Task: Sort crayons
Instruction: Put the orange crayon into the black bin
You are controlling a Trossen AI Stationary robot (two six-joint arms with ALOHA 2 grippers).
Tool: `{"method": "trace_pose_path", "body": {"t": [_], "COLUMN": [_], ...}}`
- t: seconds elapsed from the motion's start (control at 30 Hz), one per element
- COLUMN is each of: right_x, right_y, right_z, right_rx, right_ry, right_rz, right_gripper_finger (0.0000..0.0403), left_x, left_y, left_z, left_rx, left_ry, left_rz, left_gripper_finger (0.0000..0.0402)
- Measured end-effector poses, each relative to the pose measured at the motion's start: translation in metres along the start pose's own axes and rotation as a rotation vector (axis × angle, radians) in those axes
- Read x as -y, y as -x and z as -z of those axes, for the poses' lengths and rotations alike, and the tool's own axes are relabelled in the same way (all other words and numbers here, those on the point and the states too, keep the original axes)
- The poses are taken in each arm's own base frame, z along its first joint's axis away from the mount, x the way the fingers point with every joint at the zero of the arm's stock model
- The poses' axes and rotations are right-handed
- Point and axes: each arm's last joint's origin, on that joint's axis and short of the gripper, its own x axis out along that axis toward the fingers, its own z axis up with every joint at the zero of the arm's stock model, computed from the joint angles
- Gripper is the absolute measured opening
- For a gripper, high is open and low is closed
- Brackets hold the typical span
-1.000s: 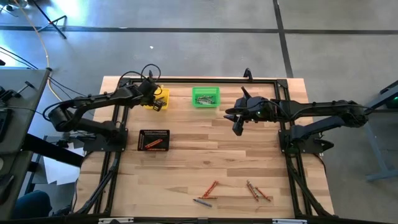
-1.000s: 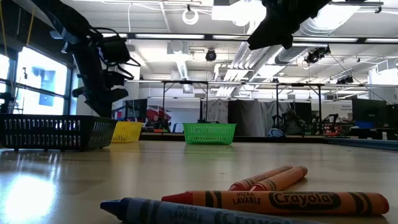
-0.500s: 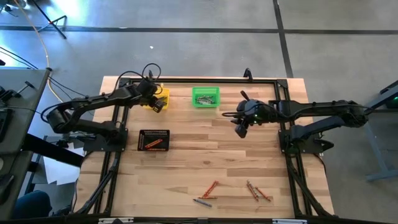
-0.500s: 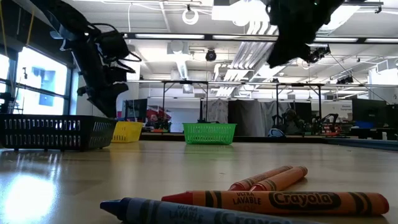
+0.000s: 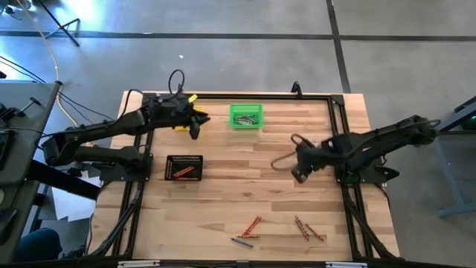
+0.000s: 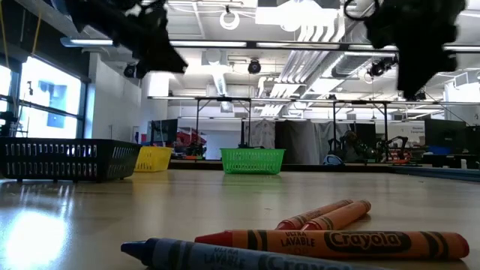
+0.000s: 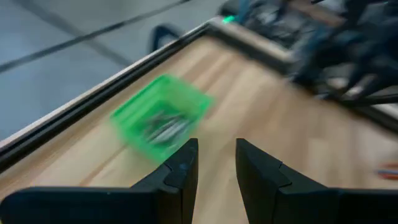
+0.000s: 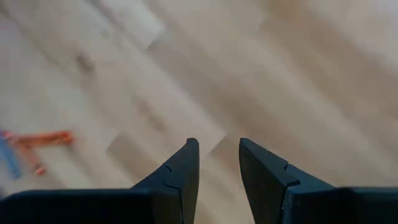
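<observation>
Several loose crayons lie near the table's front edge: an orange-red pair (image 5: 251, 225), a dark one (image 5: 242, 242) and a few more (image 5: 309, 228). In the low view they lie close up, blue (image 6: 225, 255) and orange (image 6: 337, 241). My left gripper (image 5: 195, 130) hangs open by the yellow bin (image 6: 154, 158), pointing toward the green bin (image 7: 160, 118), with nothing between its fingers. My right gripper (image 5: 297, 175) hangs open over bare wood at mid-right, pointing down. Its wrist view shows crayons (image 8: 37, 146) farther off.
The green bin (image 5: 245, 116) at the far middle holds grey crayons. The black mesh bin (image 5: 184, 167) at the left holds orange-red ones. Dark frame rails run along the table's left, right and far sides. Bare wood lies between the bins and the loose crayons.
My left gripper has risen from over the yellow bin, swung a little toward the green bin and tipped from pointing down to nearly level. My right gripper has moved toward the table's near edge, sunk a little and tipped to point down.
</observation>
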Motion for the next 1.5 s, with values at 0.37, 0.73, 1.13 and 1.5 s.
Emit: {"method": "trace_pose_path", "body": {"t": [0.37,0.73,1.13,1.5], "right_x": [-0.052,-0.085,-0.082,-0.079], "right_y": [-0.028,-0.07,-0.072,-0.095], "right_z": [0.082,0.149,0.177,0.187], "right_rx": [-0.199,-0.476,-0.47,-0.443], "right_ry": [-0.133,-0.16,-0.19,-0.174], "right_rz": [-0.002,-0.002,0.061,0.15], "right_gripper_finger": [0.0108,0.0108,0.0108,0.0108], "left_x": [0.062,0.099,0.115,0.119], "left_y": [0.011,0.023,0.031,0.033], "left_z": [0.005,0.01,0.015,0.017], "left_rx": [0.064,0.124,0.158,0.159], "left_ry": [-0.09,-0.127,-0.134,-0.138], "left_rz": [0.275,0.431,0.414,0.435], "left_gripper_finger": [0.0094,0.0094,0.0094,0.0094]}}
